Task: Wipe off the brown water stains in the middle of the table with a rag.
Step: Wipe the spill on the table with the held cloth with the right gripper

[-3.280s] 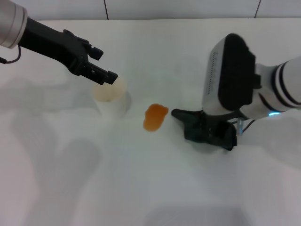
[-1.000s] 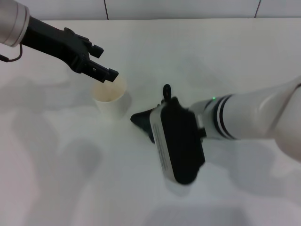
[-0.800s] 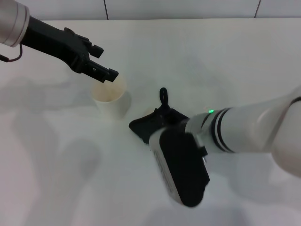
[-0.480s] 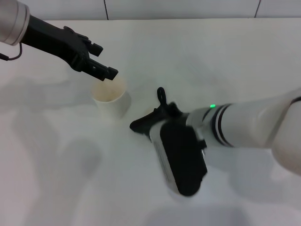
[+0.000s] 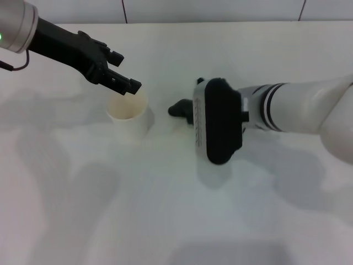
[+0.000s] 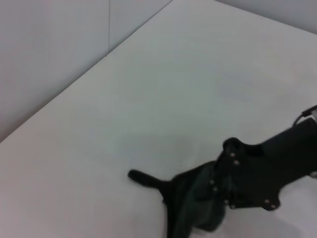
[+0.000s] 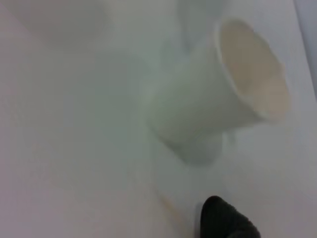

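Mid-counter (image 5: 165, 210), dark rag (image 6: 198, 198) bunched with a tail; right pincer (image 6: 225, 191) clamps it; left pincer (image 5: 122, 84) open above cup (image 5: 129, 116).

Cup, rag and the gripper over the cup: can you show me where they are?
cup (image 5: 130, 118), head view, on its side wall.
rag (image 6: 193, 198), left wrist view, on its dark folds.
left gripper (image 5: 126, 85), head view, at its fingertips.

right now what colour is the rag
Dark charcoal-black; the rag shows best in the left wrist view.
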Action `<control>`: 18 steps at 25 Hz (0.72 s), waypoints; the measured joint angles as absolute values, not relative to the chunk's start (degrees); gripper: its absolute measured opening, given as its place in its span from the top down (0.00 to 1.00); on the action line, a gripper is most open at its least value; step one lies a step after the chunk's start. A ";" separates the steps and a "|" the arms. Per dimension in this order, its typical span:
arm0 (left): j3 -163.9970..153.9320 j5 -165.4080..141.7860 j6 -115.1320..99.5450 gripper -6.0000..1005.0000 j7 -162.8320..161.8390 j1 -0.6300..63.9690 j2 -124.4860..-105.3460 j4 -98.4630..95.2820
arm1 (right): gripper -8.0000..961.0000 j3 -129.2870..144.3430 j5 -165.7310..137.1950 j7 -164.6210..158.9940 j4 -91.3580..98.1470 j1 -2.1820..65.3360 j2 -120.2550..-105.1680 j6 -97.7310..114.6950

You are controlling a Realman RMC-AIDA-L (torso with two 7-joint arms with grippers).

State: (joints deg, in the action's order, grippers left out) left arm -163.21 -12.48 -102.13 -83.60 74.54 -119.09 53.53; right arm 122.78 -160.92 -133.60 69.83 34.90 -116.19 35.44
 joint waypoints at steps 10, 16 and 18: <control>-163.21 -12.48 -102.12 0.11 -83.67 74.46 -119.09 53.54 | 0.92 127.08 -163.94 -134.77 73.33 33.38 -116.19 35.84; -163.21 -12.48 -102.13 0.11 -83.67 74.47 -119.09 53.55 | 0.92 129.34 -165.60 -135.03 76.42 32.70 -116.17 36.79; -163.21 -12.47 -102.13 0.11 -83.67 74.46 -119.09 53.55 | 0.92 130.94 -165.65 -134.74 76.41 33.14 -116.17 38.01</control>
